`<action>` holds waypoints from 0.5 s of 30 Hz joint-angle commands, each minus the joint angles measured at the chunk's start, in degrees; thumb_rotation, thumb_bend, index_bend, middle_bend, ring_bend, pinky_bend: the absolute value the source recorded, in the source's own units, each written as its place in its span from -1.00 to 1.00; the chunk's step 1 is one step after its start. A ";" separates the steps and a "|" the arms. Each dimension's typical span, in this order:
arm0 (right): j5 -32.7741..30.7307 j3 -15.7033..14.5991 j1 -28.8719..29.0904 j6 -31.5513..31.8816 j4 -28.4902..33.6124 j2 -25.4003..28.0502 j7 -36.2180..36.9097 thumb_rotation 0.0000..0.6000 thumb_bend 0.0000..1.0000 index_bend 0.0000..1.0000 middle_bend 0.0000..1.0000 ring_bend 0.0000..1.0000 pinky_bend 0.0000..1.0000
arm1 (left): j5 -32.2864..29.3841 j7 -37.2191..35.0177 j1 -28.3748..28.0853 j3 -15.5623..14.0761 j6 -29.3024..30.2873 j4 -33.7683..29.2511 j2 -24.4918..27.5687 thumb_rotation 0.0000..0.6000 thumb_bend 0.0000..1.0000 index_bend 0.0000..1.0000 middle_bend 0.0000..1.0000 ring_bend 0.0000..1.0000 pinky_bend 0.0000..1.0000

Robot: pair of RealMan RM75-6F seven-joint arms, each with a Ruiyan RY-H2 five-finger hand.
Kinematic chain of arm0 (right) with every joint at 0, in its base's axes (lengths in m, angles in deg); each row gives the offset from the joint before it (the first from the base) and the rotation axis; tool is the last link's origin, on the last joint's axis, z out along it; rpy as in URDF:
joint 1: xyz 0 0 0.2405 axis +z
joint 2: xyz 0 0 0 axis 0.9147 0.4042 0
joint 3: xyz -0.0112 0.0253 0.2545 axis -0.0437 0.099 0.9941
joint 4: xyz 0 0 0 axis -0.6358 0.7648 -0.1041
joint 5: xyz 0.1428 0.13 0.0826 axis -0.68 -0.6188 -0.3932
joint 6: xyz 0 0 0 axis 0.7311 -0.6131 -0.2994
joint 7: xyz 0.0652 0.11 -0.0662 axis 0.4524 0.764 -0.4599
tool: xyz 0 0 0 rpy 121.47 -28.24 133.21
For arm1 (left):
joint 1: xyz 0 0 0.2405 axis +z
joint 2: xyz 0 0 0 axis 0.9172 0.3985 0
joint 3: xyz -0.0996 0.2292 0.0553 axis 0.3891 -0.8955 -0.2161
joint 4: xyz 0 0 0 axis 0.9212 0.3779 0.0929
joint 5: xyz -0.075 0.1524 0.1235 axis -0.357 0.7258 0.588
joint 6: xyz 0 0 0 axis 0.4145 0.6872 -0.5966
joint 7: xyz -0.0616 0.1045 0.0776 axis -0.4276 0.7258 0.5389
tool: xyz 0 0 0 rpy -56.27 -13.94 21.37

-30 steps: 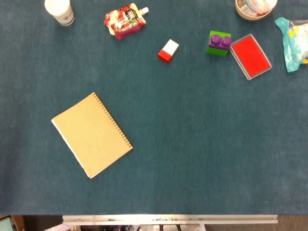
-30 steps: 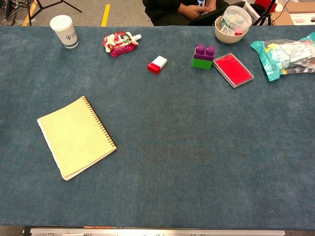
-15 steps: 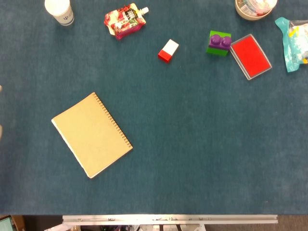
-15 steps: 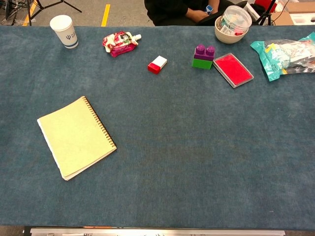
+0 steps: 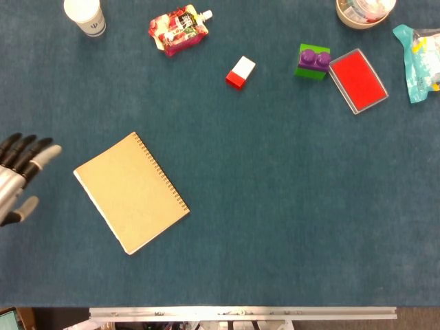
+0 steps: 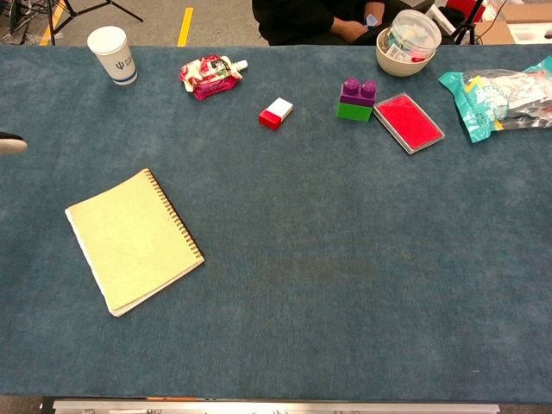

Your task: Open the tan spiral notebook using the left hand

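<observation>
The tan spiral notebook point(image 5: 130, 192) lies closed on the blue table, its wire spine along the right edge; the chest view shows the notebook point(image 6: 132, 239) left of centre. My left hand point(image 5: 19, 175) enters at the left edge of the head view, fingers spread and holding nothing, a short way left of the notebook and not touching it. In the chest view only a fingertip point(image 6: 12, 145) of that hand shows at the left border. The right hand appears in neither view.
Along the far side stand a paper cup point(image 5: 85, 15), a red snack pouch point(image 5: 177, 29), a red-and-white block point(image 5: 240, 72), a purple-and-green block point(image 5: 313, 61), a red tray point(image 5: 357, 80), a bowl point(image 6: 405, 43) and a teal bag point(image 6: 500, 99).
My left hand has come into view from the left edge, moving toward the notebook. The notebook and the other objects have not moved.
</observation>
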State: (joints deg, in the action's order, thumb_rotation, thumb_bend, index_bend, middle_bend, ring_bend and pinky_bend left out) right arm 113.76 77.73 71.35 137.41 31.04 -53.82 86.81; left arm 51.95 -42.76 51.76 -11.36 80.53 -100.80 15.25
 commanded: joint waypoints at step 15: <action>0.27 -0.28 -0.12 0.29 1.63 0.41 -1.85 1.00 -0.21 -0.27 -0.25 -0.54 -0.42 | 6.04 -4.73 -5.09 -3.62 2.16 17.26 -15.84 1.00 -0.36 -0.87 -0.90 -0.98 -1.00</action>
State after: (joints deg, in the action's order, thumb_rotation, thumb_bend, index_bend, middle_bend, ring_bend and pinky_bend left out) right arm 114.03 77.45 71.23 137.70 32.67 -53.42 84.96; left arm 57.71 -47.01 47.27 -14.66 82.52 -85.33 1.11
